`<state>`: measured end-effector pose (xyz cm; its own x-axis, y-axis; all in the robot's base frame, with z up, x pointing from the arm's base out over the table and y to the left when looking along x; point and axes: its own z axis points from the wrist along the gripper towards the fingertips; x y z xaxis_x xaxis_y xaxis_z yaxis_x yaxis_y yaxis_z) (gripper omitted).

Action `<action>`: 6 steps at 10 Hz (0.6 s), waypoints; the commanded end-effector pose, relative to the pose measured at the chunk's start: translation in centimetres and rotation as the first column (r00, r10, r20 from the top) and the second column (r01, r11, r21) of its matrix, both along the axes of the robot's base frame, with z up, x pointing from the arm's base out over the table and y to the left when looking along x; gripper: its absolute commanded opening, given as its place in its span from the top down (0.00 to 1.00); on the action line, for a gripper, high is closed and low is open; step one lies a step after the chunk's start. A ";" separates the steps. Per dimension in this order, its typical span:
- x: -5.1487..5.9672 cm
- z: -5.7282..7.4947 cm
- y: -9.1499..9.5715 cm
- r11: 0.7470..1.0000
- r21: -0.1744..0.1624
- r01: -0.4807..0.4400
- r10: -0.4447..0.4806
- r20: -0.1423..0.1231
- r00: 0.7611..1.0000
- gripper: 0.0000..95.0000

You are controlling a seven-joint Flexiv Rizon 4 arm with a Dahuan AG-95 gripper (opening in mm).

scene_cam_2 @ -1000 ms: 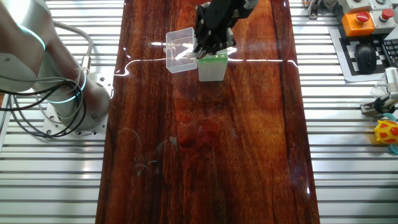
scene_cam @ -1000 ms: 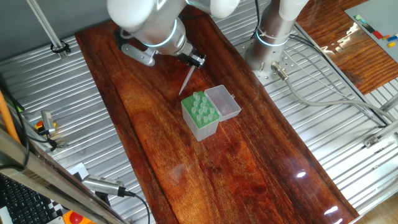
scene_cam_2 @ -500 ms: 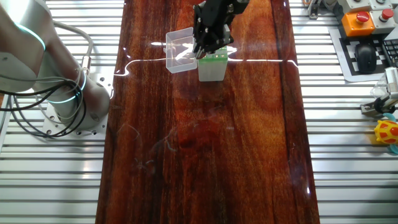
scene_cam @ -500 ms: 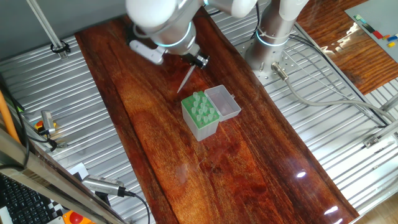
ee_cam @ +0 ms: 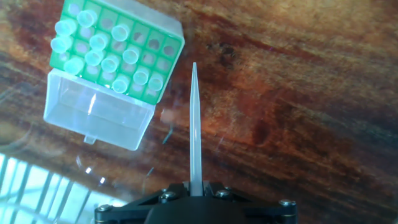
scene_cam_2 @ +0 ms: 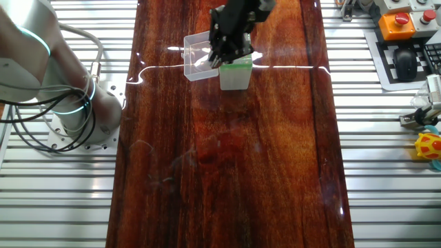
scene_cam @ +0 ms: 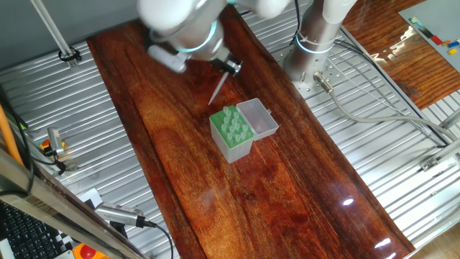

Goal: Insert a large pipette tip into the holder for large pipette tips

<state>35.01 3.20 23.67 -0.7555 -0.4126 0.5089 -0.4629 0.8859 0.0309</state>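
Observation:
My gripper (ee_cam: 196, 186) is shut on the wide end of the large pipette tip (ee_cam: 195, 124), a long translucent cone that points away from the hand. In one fixed view the gripper (scene_cam: 228, 67) holds the tip (scene_cam: 218, 89) slanted above the table, just behind the pale green holder (scene_cam: 231, 133). The holder (ee_cam: 118, 53) has several tips in its holes and its clear lid (ee_cam: 99, 118) lies open beside it. In the hand view the tip's point ends right of the holder's corner. In the other fixed view the gripper (scene_cam_2: 224, 52) hangs over the holder (scene_cam_2: 235, 74).
The dark wooden table (scene_cam: 251, 187) has ribbed metal plates on both sides. The arm's base (scene_cam: 316, 43) stands at the back right. Cables, a mouse and a yellow toy (scene_cam_2: 428, 146) lie off the table.
The arm has shifted slightly over the last second. The tip stays held near the back of the holder, and the hand has moved a little towards the open lid.

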 end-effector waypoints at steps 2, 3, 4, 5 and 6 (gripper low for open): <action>-0.2 0.5 0.0 1.000 -0.008 -0.022 0.020 -0.131 0.991 1.00; -0.2 0.8 0.1 1.000 -0.006 -0.022 0.021 -0.131 0.991 1.00; -0.2 1.0 0.1 1.000 -0.007 -0.022 0.021 -0.131 0.991 1.00; -0.2 1.1 0.1 1.000 -0.011 -0.020 0.018 -0.123 0.992 1.00; -0.2 1.1 0.1 1.000 -0.029 -0.011 0.008 -0.110 0.994 1.00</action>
